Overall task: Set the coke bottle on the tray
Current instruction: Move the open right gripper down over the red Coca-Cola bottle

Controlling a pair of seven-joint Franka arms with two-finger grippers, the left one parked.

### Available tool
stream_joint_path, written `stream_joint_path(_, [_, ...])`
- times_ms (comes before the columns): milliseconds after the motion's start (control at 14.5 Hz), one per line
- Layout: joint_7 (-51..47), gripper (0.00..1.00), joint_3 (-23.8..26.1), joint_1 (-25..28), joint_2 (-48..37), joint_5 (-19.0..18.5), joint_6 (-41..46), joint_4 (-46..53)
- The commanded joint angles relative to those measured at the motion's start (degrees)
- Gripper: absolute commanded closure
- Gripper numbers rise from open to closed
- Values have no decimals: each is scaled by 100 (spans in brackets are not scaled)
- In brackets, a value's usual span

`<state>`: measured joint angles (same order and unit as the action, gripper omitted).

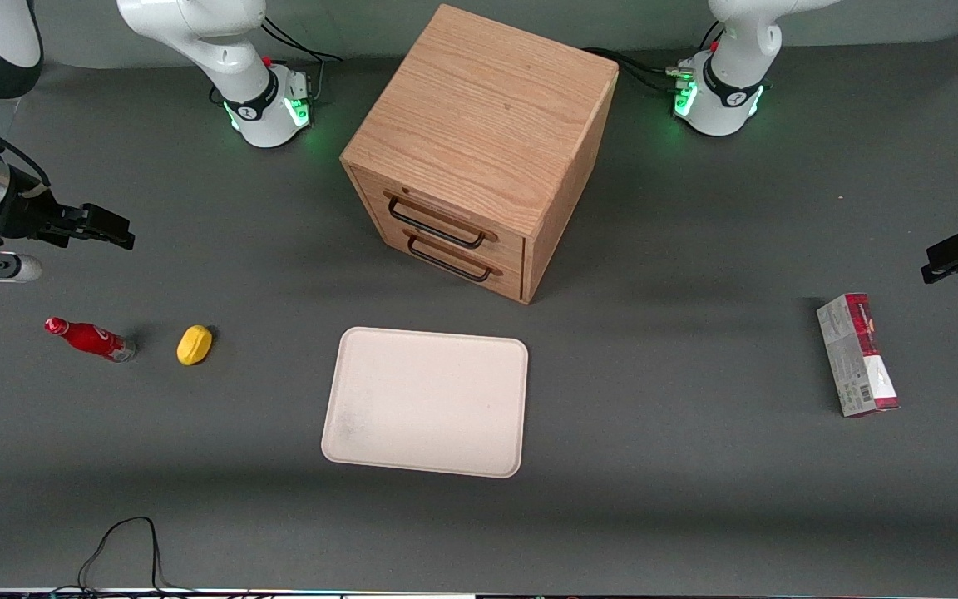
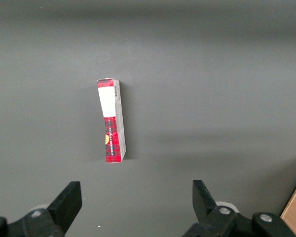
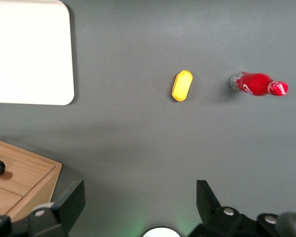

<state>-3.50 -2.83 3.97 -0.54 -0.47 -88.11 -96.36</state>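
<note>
The coke bottle lies on its side on the grey table toward the working arm's end, red with a red cap and a silvery base. The cream-white tray lies flat in front of the drawer cabinet, nothing on it. My right gripper hangs open above the table, farther from the front camera than the bottle, with nothing between its fingers.
A yellow lemon-like lump sits between bottle and tray. The wooden drawer cabinet stands mid-table, both drawers shut. A red-and-white carton lies toward the parked arm's end.
</note>
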Motion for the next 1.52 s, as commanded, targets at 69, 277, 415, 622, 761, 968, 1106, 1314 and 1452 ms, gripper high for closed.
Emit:
stream_joint_path(69, [262,0,-165,148,98,-190,189,284])
stream_joint_path(277, [271,0,-157,130,98,-208,303,328])
stream_joint_path(415, [262,0,-165,113,98,-199,312,407])
stream_joint_path(622, [236,0,-156,51,72,-190,320,434])
stream_joint_path(761, [271,0,-165,25,72,-190,320,442])
stream_joint_path(968, [254,0,-165,7,63,-190,320,495])
stream_joint_path(1106, [262,0,-174,-80,80,-182,320,513])
stream_joint_path(1314, [289,0,-209,-527,194,-225,373,609])
stream_joint_path(1452, [358,0,-209,-957,745,-243,347,1151])
